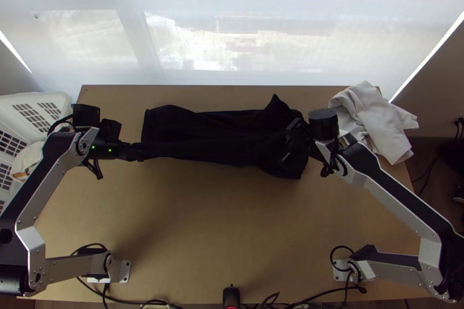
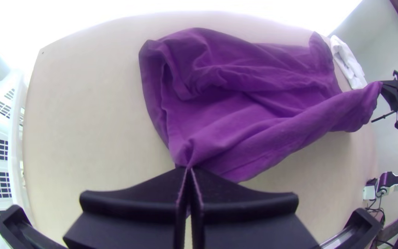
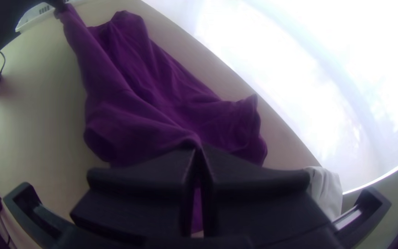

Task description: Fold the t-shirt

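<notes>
"Where do we have the t-shirt?"

"We have the dark, soft cloth t-shirt [image 1: 226,135] stretched sideways across the light wooden tabletop [image 1: 232,222], in loose, uneven folds."

"And our left gripper [image 1: 139,151]?"

"At the t-shirt's left end, on the near side. We've got its wide, flat black fingers together on a gathered pinch of the fabric."

"Our right gripper [image 1: 294,133]?"

"Over the t-shirt's right part, its two black fingers closed on another bit of it. We see a long fold of the shirt drawn between the two grippers."

"Can we name the parts we're pinching?"

"No, we can't tell hem from sleeve in those folds."

"What else is around the t-shirt?"

"Just beyond its right end we see a crumpled white cloth [image 1: 371,117], partly over the tabletop's edge. Well to the left of the t-shirt we see a white plastic basket [image 1: 58,98] with slotted walls, and some pale fabric [image 1: 29,158] inside it. Past the t-shirt's far side we have a bright, sheer white screen [image 1: 232,36]."
</notes>
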You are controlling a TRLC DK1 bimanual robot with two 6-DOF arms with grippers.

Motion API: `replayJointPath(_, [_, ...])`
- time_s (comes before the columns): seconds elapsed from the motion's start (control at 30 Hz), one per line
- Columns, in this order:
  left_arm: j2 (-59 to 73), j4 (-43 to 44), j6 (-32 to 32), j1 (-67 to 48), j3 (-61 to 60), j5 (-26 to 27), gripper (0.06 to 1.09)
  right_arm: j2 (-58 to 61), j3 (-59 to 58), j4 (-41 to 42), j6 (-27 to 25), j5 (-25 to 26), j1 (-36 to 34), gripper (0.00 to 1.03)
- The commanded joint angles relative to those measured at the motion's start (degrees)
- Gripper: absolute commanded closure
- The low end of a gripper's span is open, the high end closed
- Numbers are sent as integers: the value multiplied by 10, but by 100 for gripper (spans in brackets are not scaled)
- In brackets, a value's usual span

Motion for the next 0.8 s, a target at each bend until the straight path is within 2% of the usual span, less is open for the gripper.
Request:
replayJointPath(0.0, [30,8,10,0,47,-1,105,56,55,6,-1,1,-23,100])
replayJointPath(0.77, [187,43,25,4,205,-7,105,257,247,13,2,1,-79,100])
